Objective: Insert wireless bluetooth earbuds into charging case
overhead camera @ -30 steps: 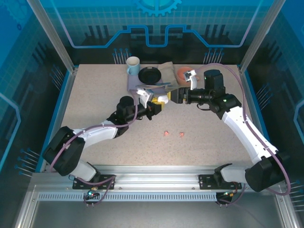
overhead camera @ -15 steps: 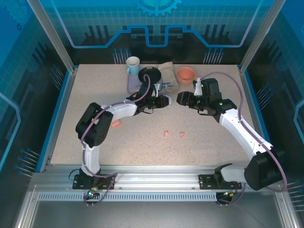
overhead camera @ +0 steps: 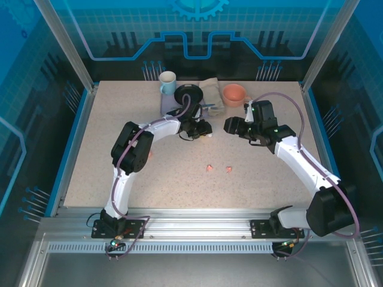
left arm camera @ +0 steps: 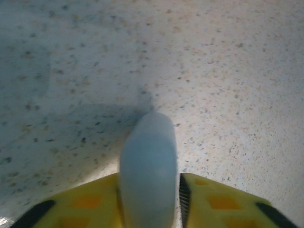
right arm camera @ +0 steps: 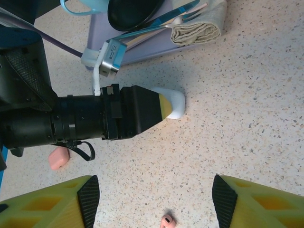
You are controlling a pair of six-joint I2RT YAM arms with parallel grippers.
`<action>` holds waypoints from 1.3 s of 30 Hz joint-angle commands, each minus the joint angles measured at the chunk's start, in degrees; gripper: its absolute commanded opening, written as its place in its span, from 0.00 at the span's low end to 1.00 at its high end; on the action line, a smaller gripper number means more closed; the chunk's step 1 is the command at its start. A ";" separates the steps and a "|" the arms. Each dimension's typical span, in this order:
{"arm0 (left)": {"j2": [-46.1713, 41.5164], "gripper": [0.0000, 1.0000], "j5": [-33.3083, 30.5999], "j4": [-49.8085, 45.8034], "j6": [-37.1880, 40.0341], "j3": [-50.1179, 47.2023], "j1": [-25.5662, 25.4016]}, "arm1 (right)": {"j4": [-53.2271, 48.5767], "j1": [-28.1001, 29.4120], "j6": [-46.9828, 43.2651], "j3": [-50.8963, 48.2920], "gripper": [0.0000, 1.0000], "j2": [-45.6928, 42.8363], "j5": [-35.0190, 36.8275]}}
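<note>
The white charging case (left arm camera: 148, 166) lies on the table between my left gripper's (left arm camera: 149, 179) yellow fingers. It touches the left finger, with a thin gap at the right pad (left arm camera: 184, 194). From above, the left gripper (overhead camera: 202, 128) is mid-table by the case (overhead camera: 208, 129). My right gripper (overhead camera: 230, 125) hovers just right of it, open and empty (right arm camera: 154, 185). It looks down on the case (right arm camera: 175, 102) and the left gripper (right arm camera: 164, 105). Two salmon-pink earbuds (overhead camera: 209, 168) (overhead camera: 229, 170) lie loose nearer the front, and one (right arm camera: 166, 221) lies below the right fingers.
At the back stand a light blue mug (overhead camera: 167, 82), a black bowl (overhead camera: 188, 94), a folded cloth (overhead camera: 210, 89), an orange cup (overhead camera: 234, 94) and a lavender board (overhead camera: 169, 106). A pink case-like thing (right arm camera: 59, 158) lies beside the left arm.
The left arm has come down and now reaches the case from the left. Its jaws have eased apart. The right gripper has drawn back from the case.
</note>
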 commanded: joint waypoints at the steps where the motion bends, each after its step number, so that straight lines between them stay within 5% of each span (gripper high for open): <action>1: 2.67 0.47 -0.85 -9.45 -0.07 3.28 1.15 | -1.68 -0.68 -1.29 -0.02 0.68 0.85 0.75; 13: -7.04 0.99 -4.09 -14.94 5.20 2.88 3.00 | -6.31 1.51 -3.33 -2.11 0.73 -4.03 3.51; 19: -22.85 0.99 -11.69 -13.75 6.80 -6.81 4.82 | -8.58 9.80 -5.08 1.47 0.80 -1.88 8.34; 29: -47.74 0.99 -18.51 -8.79 4.16 -28.27 19.02 | -16.22 28.90 -8.80 29.64 0.87 26.75 15.69; 39: -53.98 0.99 -16.21 -10.42 -1.66 -36.84 34.99 | -30.30 39.28 -12.57 71.04 0.87 61.78 23.27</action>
